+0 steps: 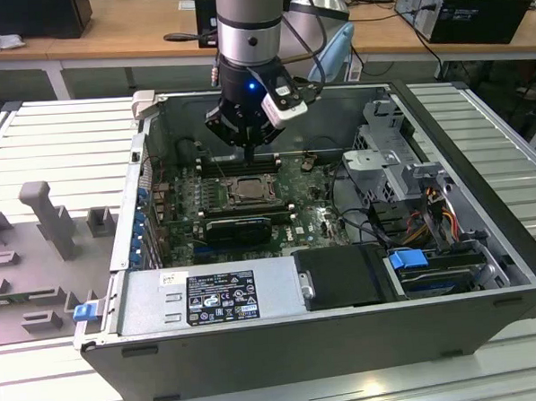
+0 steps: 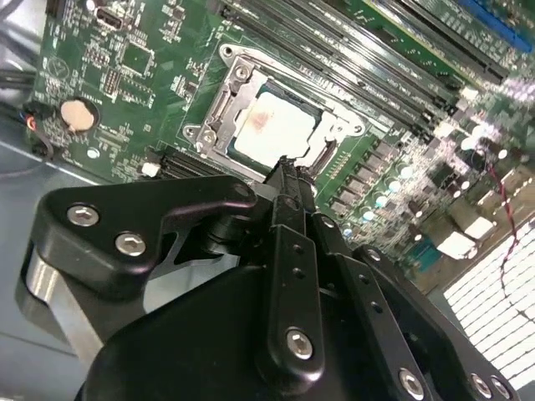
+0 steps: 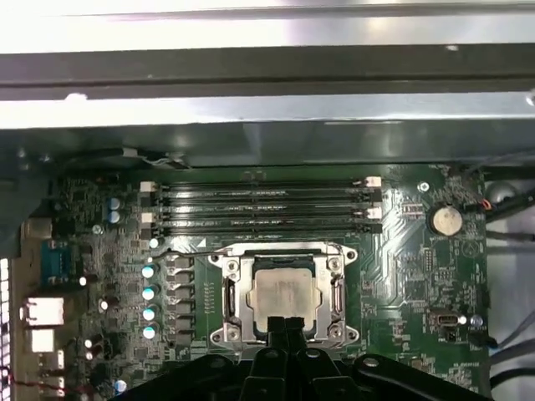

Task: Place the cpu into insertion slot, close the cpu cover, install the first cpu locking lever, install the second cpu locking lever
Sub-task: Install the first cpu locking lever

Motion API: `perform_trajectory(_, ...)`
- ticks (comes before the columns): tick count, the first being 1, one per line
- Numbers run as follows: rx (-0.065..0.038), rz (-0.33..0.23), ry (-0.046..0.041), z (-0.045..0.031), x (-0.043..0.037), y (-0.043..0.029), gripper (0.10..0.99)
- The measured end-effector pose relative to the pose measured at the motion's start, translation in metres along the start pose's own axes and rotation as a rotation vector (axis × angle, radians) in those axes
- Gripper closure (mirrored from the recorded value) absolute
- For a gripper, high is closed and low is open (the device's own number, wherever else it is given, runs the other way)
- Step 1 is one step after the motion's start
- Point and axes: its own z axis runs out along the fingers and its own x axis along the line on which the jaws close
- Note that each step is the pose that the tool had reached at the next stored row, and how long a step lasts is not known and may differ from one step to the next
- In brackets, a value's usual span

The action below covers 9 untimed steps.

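Gripper (image 1: 247, 148) poised over the socketed cpu (image 1: 248, 192) inside the open case (image 1: 486, 243).

In both wrist views the black, bolted fingers (image 3: 284, 327) meet tip to tip, closed on nothing, just above the edge of the cpu (image 3: 282, 292). The cpu, a flat square with a matte silvery-beige lid, lies seated in the slot (image 3: 242, 294). The cover (image 3: 338, 288), a thin bright metal frame with a square window, lies flat around it. On the glossy green board (image 3: 401, 267), long black memory slots (image 3: 267, 209) run at the socket's 12 o'clock in the first wrist view, and a round coin cell (image 3: 445, 220) sits at its 2 o'clock. In the exterior view a labelled grey power supply (image 1: 215, 298) lies at 6 o'clock of the socket.
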Motion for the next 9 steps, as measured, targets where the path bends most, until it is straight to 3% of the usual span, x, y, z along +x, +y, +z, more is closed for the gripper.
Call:
perform_trajectory(3, -0.002, -0.015, 0.0003, 0.0021, 0.0055, -0.0001, 0.980)
perform_trajectory(5, -0.004, -0.017, 0.0004, 0.0045, 0.0177, -0.0002, 0.980)
perform_trajectory(6, -0.006, -0.018, 0.0004, 0.0059, 0.0276, -0.0003, 0.980)
perform_trajectory(9, -0.008, -0.018, 0.0003, 0.0067, 0.0426, -0.0001, 0.980)
